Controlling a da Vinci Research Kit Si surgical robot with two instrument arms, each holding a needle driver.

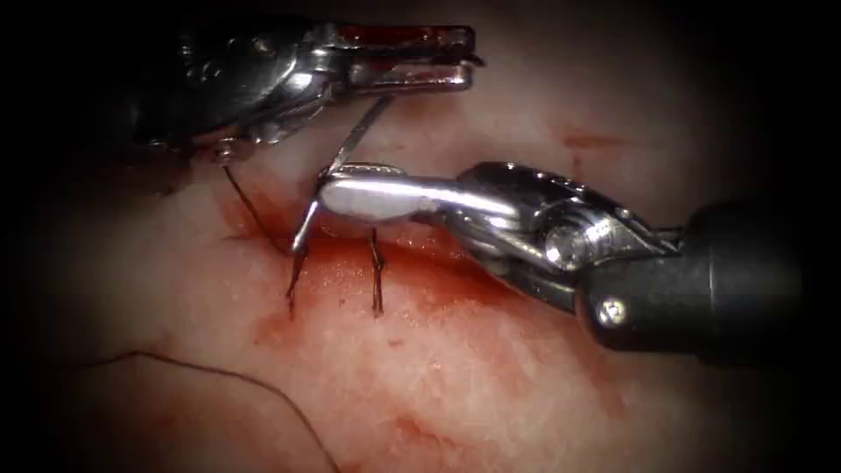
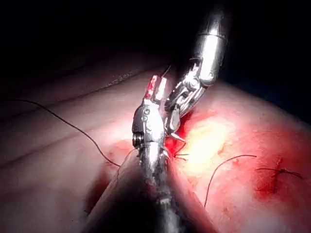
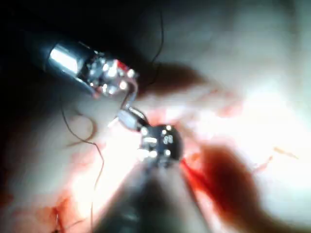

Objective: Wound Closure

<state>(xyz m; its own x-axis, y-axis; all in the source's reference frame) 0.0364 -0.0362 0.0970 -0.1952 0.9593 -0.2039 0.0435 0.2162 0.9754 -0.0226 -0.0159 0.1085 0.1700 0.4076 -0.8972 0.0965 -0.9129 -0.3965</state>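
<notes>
My right tool [image 1: 326, 188] comes in from the right, its jaws shut on the curved needle [image 1: 355, 140] near the middle of its curve. The needle slants from between my left tool's jaws down to the tissue [image 1: 491, 385] at the left end of the cut [image 1: 420, 254]. I cannot tell how deep it sits there. My left tool [image 1: 471, 61] hovers above with its jaws slightly apart, red fluid on the upper one, and the needle's upper end between them. Dark thread [image 1: 254, 210] runs from beneath the left tool to the needle's lower end. The left wrist view has both tools, left [image 2: 156, 87] and right [image 2: 176, 124], meeting.
Two short dark stitch tails [image 1: 377, 280] stand across the cut under the right tool. A long loose thread [image 1: 219, 372] curves over the tissue at lower left. Red fluid [image 1: 412, 289] pools along the cut. The right tool's dark shaft [image 1: 727, 280] fills the right side.
</notes>
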